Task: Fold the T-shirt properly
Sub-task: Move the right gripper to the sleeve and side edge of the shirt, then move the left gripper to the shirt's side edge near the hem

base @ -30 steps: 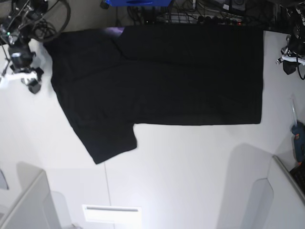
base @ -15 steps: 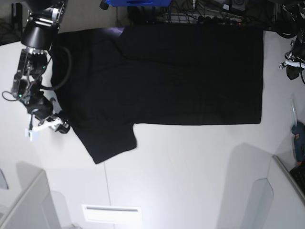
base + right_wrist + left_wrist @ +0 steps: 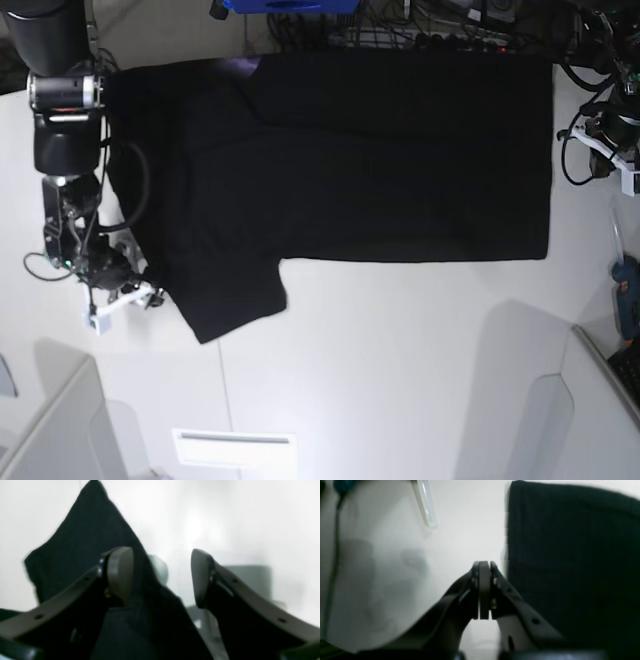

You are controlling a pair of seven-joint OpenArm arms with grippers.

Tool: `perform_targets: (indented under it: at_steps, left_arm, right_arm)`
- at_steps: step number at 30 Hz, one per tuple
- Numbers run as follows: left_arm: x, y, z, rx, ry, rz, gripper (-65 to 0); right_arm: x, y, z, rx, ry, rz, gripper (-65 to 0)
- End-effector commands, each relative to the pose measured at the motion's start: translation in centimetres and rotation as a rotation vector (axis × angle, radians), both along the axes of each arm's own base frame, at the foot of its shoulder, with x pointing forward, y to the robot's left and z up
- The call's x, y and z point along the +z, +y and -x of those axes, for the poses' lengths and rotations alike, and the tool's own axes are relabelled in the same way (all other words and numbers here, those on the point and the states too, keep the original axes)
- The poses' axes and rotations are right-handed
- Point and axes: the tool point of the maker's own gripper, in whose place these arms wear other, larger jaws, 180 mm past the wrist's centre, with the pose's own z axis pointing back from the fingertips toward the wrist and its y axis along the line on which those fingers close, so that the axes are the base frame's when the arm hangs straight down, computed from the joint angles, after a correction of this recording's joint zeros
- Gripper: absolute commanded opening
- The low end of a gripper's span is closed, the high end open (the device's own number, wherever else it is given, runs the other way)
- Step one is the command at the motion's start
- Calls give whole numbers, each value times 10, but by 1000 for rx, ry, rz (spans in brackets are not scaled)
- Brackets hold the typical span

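- Table [image 3: 400, 350]: white surface, with a broad bare stretch along the near side below the garment's lower edge.
- T-shirt [image 3: 380, 150]: black, spread flat across the far half of the table. The hem forms a straight vertical edge at the base view's right; one sleeve juts toward the near side at lower left, its corner lying flat.
- Right gripper [image 3: 135, 292]: low at the sleeve's outer edge, on the base view's left. The wrist view shows the pads [image 3: 120, 572] spread well apart, with the sleeve edge running up between them; no cloth is pinched.
- Left gripper [image 3: 483, 590]: over bare table just beside the hem edge [image 3: 510, 542], not touching it. Pads pressed together, holding nothing.
- Blue tool [image 3: 627, 295]: near the table's right border, well apart from the shirt.
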Motion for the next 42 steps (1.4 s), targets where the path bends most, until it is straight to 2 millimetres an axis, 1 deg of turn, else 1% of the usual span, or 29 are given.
perform_targets:
  at_steps: [1, 5, 9, 12, 15, 19, 21, 25, 27, 30, 32, 34, 35, 37, 39, 40, 42]
  left_arm:
    - [12, 1, -8, -31, -37, -31, -650]
    - [15, 6, -12, -20, -46, -45, -650]
    - [8, 11, -10, 0, -32, -30, -650]
    - [2, 13, -7, 9, -19, -19, -650]
    - [-5, 16, -5, 25, -8, -5, -650]
    - [-10, 20, -7, 42, -6, 10, -650]
    - [-11, 21, -7, 45, -4, 12, -650]
    - [-10, 22, -7, 44, -5, 10, -650]
    - [-8, 21, -12, 42, -17, 10, -650]
    - [-6, 23, -17, 50, -29, 16, -650]
    - [-9, 24, -17, 56, -24, 24, -650]
    - [-12, 23, -18, 56, -20, 30, -650]
    - [-9, 23, -24, 54, -35, 32, -650]
    - [-10, 24, -27, 64, -42, 43, -650]
    - [-16, 27, -28, 82, -35, 62, -650]
    - [-17, 28, -33, 88, -43, 72, -635]
    - [-18, 31, -38, 101, -53, 87, -481]
  right_arm:
    - [23, -4, -20, 0, -75, 13, -293]
    - [17, 0, -27, 14, -67, 35, -291]
    - [4, 4, -29, 45, -33, 79, -291]
    - [1, 11, -27, 81, -26, 98, -294]
    - [-3, 27, -27, 106, -21, 89, -294]
    - [-6, 32, -25, 112, -17, 82, -296]
    - [-6, 39, -25, 119, -17, 72, -296]
    - [-11, 42, -21, 122, -10, 69, -297]
    - [-12, 42, -21, 121, -10, 69, -329]
    - [-10, 41, -23, 117, -23, 70, -435]
    - [-11, 41, -23, 114, -27, 71, -482]
    - [-11, 40, -23, 112, -25, 71, -513]
    - [-11, 40, -23, 112, -25, 71, -524]
    - [-10, 39, -24, 109, -31, 73, -546]
    - [-10, 39, -24, 107, -35, 74, -602]
    - [-10, 39, -24, 107, -35, 74, -650]
    - [-10, 39, -24, 107, -35, 74, -650]
